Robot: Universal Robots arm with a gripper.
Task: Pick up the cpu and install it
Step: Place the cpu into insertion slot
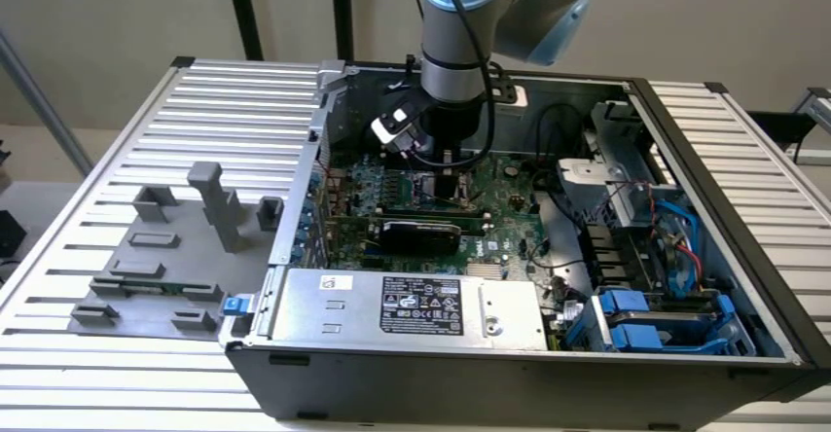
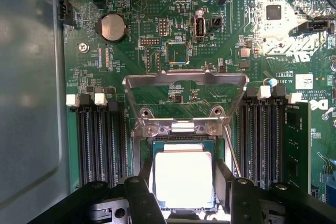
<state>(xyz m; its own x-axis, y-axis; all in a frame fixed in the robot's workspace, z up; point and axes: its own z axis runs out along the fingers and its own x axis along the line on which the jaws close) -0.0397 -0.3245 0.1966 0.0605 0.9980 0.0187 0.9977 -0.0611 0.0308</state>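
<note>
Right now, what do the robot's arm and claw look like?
The arm is a thick round silver-grey tube with pale blue caps at its joints. A black cable runs down its side. Its lower end is black, with a small white box fixed on. The gripper is matte black, with two blocky fingers bearing round screw heads.

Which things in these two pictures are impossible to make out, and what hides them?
- Contacts of the socket: wrist view, covered by the cpu.
- The socket itself: exterior view, hidden behind the arm.
- Power supply label: exterior view, print too small to read.
</note>
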